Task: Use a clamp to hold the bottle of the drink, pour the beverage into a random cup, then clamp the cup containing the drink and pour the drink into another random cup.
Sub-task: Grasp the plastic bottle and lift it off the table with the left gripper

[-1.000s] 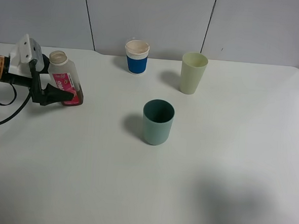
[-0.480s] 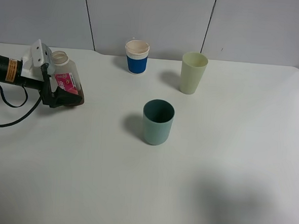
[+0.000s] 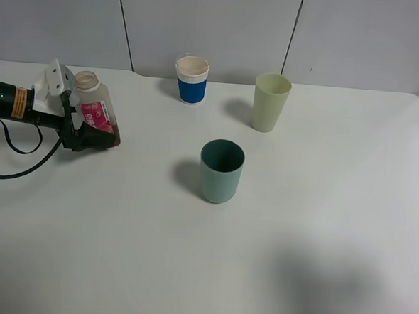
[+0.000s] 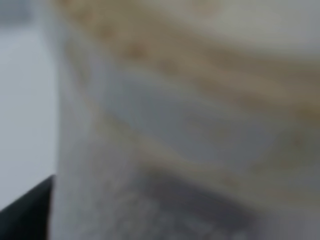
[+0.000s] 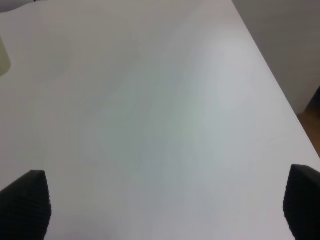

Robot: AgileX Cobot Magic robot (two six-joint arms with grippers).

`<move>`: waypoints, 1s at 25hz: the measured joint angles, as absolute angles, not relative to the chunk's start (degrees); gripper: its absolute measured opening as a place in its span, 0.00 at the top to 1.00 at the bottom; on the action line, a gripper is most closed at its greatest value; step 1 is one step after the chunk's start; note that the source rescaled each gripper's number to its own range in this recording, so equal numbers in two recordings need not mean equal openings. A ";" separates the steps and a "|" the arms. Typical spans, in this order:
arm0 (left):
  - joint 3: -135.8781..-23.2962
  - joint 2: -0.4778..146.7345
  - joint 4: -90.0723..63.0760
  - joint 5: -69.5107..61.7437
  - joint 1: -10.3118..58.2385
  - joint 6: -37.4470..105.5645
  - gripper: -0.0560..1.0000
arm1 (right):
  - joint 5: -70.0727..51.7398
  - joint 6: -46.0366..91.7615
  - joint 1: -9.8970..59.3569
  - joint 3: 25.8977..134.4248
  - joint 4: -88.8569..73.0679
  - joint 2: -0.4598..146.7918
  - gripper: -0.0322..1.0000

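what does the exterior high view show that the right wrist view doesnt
Only exterior high: the bottle with the left gripper at it, the blue cup and the teal cup.
Only right wrist: the right gripper, open, and the floor past the table's edge.
Both: the white table; a pale sliver at the right wrist view's edge may be the pale green cup.

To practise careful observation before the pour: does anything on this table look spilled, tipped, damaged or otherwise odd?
Nothing stands out. The drink bottle, at the left gripper, and the blue-banded paper cup, pale green cup and teal cup all stand upright; no liquid shows on the white table.
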State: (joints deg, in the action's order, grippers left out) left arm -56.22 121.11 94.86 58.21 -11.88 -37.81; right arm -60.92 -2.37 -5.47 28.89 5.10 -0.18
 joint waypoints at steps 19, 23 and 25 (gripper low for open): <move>-56.17 119.54 94.09 57.68 -11.88 -40.59 0.92 | -60.92 -2.37 -5.47 28.89 5.10 -0.18 0.23; -54.89 113.89 90.08 56.08 -11.88 -47.91 0.92 | -60.92 -2.37 -5.47 28.89 5.10 -0.18 0.23; -53.75 110.56 87.65 54.68 -11.88 -51.85 0.92 | -60.92 -2.37 -5.47 28.89 5.10 -0.18 0.23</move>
